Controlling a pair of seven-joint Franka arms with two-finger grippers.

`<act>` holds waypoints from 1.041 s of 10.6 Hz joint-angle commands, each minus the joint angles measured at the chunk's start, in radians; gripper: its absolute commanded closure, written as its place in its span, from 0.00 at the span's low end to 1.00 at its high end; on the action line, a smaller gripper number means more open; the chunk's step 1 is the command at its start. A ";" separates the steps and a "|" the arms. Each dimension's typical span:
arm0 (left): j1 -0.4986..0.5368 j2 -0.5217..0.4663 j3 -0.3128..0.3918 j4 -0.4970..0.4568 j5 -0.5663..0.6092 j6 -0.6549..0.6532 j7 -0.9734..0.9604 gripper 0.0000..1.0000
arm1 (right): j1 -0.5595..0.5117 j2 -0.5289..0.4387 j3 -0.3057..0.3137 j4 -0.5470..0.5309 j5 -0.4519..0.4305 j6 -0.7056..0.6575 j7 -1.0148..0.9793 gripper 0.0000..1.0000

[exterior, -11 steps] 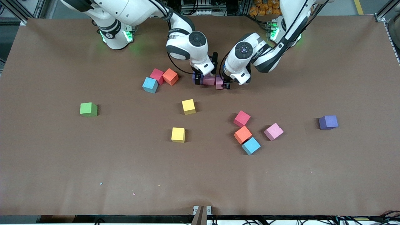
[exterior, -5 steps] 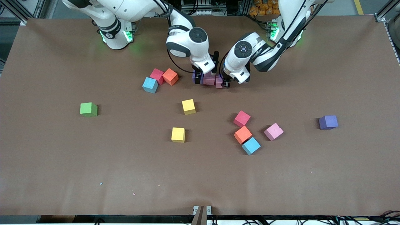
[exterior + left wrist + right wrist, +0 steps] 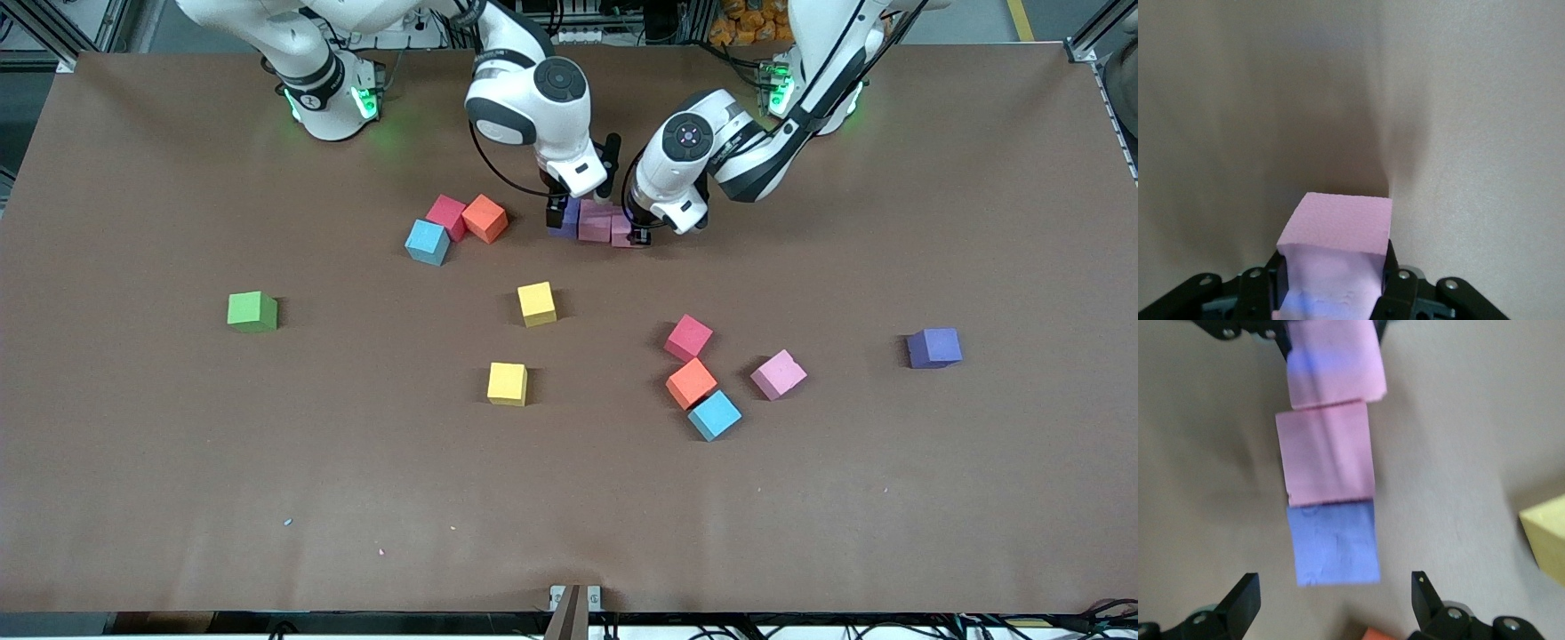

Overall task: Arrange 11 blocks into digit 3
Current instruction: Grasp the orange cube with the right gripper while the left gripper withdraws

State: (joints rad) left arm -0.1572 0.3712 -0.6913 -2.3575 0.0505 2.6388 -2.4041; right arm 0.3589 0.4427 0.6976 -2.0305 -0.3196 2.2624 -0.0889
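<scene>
Near edge of the surface (image 3: 133,498): bare. No blocks there.

Next band, loose blocks, none placed:
- blue (image 3: 714,415), orange (image 3: 691,383) and red (image 3: 688,338) in a touching cluster, red at 12 o'clock of orange, blue at 5 o'clock of it.
- pink (image 3: 778,374) just beside the cluster, at 3 o'clock of orange.
- yellow (image 3: 507,383), and a second yellow (image 3: 537,303) at 1 o'clock of it, apart.
- purple (image 3: 933,347) alone toward the left arm's end.
- green cube (image 3: 252,312) alone toward the right arm's end.

Farther band:
- second cluster: blue (image 3: 427,242), red (image 3: 446,217), orange (image 3: 484,218), touching.
- at 3 o'clock of that, the start of the digit 3 (image 3: 594,223): a short row of three touching blocks, purple (image 3: 1336,543), pink (image 3: 1327,461), pink (image 3: 1338,230).

Grippers, both at the row:
- left gripper (image 3: 638,237): jaws clenched on the end pink block, at or just above the surface.
- right gripper (image 3: 1335,597): over the purple end, jaws spread wide, grasping nothing.

Progress, as judged: one three-block bar laid, its last block not yet released. Eight blocks left to place: the two remaining short bars and the joining bar. Early stage. Loose blocks on the surface outnumber what is needed, so some stay out.
</scene>
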 commanded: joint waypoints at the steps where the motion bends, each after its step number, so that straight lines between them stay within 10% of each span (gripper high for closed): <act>1: -0.015 0.006 -0.004 -0.009 -0.024 0.024 -0.013 0.97 | -0.027 -0.113 -0.033 -0.043 0.094 -0.071 -0.002 0.00; 3: -0.016 0.008 -0.004 -0.009 -0.024 0.032 -0.018 0.94 | -0.018 -0.162 -0.128 -0.045 0.230 -0.118 0.029 0.00; 8: -0.016 0.029 -0.004 -0.005 -0.023 0.032 -0.018 0.64 | -0.014 -0.241 -0.223 -0.141 0.249 -0.104 0.031 0.00; 10: -0.018 0.029 -0.004 -0.002 -0.023 0.030 -0.017 0.07 | -0.012 -0.272 -0.224 -0.232 0.299 -0.011 0.031 0.00; 11: -0.019 0.029 -0.004 -0.002 -0.017 0.030 -0.015 0.00 | -0.012 -0.278 -0.224 -0.261 0.313 0.023 0.037 0.00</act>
State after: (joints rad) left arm -0.1692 0.3954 -0.6913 -2.3591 0.0505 2.6548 -2.4150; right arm 0.3461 0.2318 0.4760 -2.2019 -0.0492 2.2297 -0.0652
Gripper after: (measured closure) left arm 0.401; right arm 0.000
